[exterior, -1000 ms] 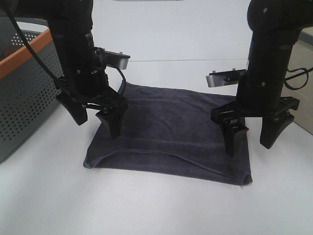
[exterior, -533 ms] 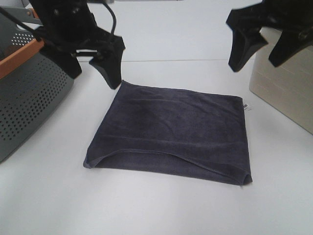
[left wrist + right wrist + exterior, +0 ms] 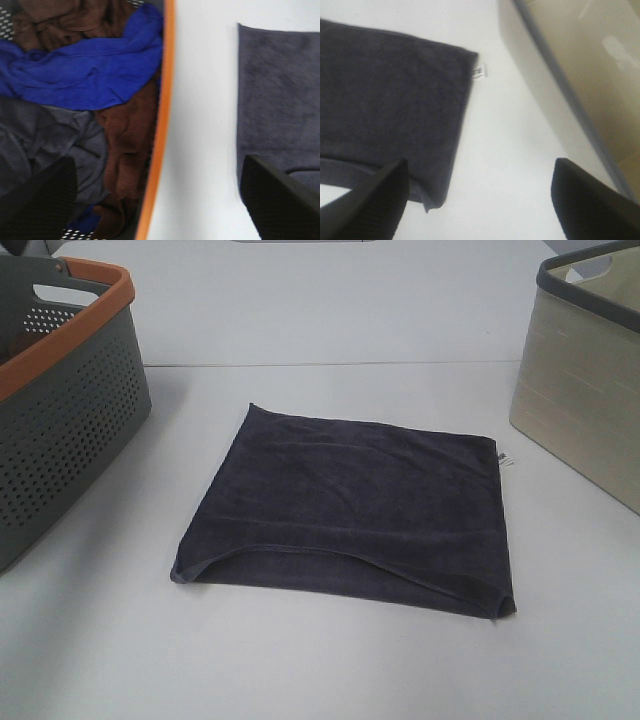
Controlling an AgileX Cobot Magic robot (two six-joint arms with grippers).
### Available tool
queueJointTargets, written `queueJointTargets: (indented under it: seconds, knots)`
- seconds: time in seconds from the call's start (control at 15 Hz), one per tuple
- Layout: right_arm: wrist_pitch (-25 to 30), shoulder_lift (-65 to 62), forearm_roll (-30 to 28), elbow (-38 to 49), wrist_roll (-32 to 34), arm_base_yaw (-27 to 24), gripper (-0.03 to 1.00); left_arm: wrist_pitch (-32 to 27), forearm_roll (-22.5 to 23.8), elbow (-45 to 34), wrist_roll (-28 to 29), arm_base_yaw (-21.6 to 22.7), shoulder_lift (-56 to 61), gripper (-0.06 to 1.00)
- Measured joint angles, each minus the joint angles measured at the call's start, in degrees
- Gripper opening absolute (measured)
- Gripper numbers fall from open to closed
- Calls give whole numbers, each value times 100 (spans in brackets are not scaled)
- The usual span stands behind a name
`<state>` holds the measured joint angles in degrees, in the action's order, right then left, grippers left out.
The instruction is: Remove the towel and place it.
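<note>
ITEM: towel (image 3: 350,505). Dark navy-charcoal terry cloth, folded flat into a rough rectangle, centre of the exterior high frame on the white table (image 3: 330,660). Hemmed edges; a small white tag (image 3: 505,457) sticks out at the right edge, upper corner. Lower edge shows the fold layers slightly parted, a curved seam running across.

LOCATION: lies between the grey basket with orange rim (image 3: 60,430) at the left of the frame and the beige basket (image 3: 580,400) at the upper right; touching neither.

HANDLING (judged): soft, light, limp; will sag and unfold if lifted by one point. Not fragile, not slippery; pile should give the fingers good purchase. Best taken at two spread points along one edge, or pinched at both near corners, so the layers rise together.

LEFT GRIPPER (image 3: 160,200): jaws wide apart, nothing between them; in its wrist view it hangs over the orange rim, with blue, brown and grey cloths (image 3: 85,70) in the basket at the left of that frame and the towel's edge at the right.

RIGHT GRIPPER (image 3: 480,200): jaws wide apart, empty; towel corner and tag at the left of its frame, beige basket wall at the right.

Only a dark bit of the left arm shows in the exterior high frame, at the top left corner
</note>
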<state>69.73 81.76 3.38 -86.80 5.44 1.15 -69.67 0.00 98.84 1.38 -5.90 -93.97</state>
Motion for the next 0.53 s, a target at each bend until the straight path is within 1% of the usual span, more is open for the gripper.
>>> queueJointTargets:
  seconds: [0.07,0.13,0.2,0.33,0.4,0.53]
  knots:
    - [6,-34,0,6,-11,-172,70,0,0,-74,-57,315,120,83]
    - [0,-223,-11,115,-11,-441,70,6,0,-258,-138,504,304,83]
    - [0,-470,-6,298,-23,-498,70,11,0,-527,-138,619,521,83]
    - [-6,-1186,11,894,-57,-504,70,11,0,-1261,-138,688,1175,82]
    - [0,-1409,11,1089,-92,-504,70,11,0,-1478,-138,688,1398,82]
    - [6,-2355,11,1845,-246,-504,70,0,0,-2355,-57,688,2269,82]
